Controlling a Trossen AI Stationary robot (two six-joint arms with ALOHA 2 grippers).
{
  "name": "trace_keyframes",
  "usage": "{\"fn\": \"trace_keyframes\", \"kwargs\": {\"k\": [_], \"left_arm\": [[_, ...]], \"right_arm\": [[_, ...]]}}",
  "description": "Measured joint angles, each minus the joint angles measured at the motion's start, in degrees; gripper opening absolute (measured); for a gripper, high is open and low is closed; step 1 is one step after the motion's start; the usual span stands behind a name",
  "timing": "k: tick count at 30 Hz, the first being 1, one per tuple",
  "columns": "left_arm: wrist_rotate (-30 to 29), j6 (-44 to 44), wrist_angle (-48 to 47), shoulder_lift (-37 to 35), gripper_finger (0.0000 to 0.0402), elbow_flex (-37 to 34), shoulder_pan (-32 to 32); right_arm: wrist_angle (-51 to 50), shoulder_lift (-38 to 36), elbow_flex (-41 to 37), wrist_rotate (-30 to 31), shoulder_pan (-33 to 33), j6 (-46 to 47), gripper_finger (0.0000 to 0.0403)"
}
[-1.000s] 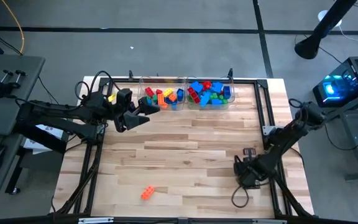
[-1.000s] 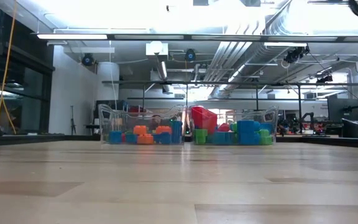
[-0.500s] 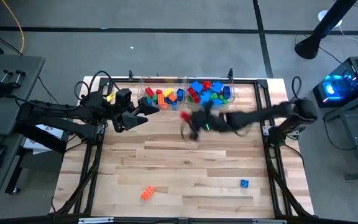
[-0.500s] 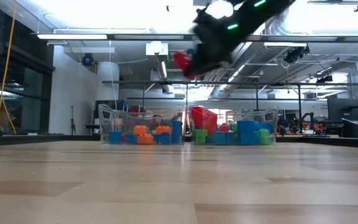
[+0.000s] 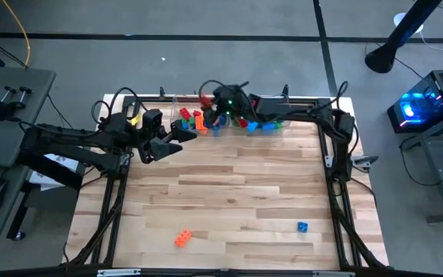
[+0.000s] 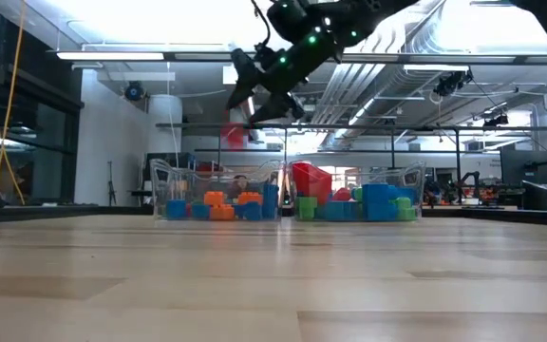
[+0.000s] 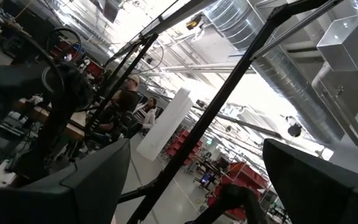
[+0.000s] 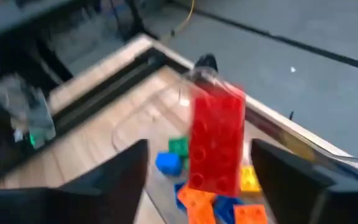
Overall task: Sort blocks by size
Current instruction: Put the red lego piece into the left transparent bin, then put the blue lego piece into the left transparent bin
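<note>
My right gripper (image 5: 211,103) is open, high over the left clear bin (image 5: 201,121) at the table's far edge. A long red studded brick (image 8: 216,143) is in the air between and beyond its two fingers (image 8: 114,180), touching neither. In the low view the brick (image 6: 233,134) shows below the gripper (image 6: 259,93), above the bin (image 6: 183,195). Both bins hold several mixed blocks; the right bin (image 5: 261,117) has a big red one. My left gripper (image 5: 184,141) is open and empty, left of the left bin.
An orange brick (image 5: 182,238) lies near the table's front edge, left of centre. A small blue cube (image 5: 302,227) lies at the near right. The wooden tabletop (image 5: 237,185) between them and the bins is bare. A metal frame runs along the table's sides.
My right gripper has swept from the table's near right corner up and across toward the far edge, carrying the red brick, and now stands over the left bin. The brick has left the fingers and now shows below them. The small blue cube stayed at the near right.
</note>
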Motion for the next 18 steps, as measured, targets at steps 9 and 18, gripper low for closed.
{"fn": "trace_keyframes", "kwargs": {"k": [9, 18], "left_arm": [[0.0, 0.0, -0.1, 0.0, 0.0351, 0.0, 0.0], [0.0, 0.0, -1.4, 0.0, 0.0351, 0.0, 0.0]], "right_arm": [[-28.0, -5.8, 5.1, -5.5, 0.8, -6.4, 0.0352], [-55.5, -18.6, -10.1, -10.2, 20.5, 24.4, 0.0352]]}}
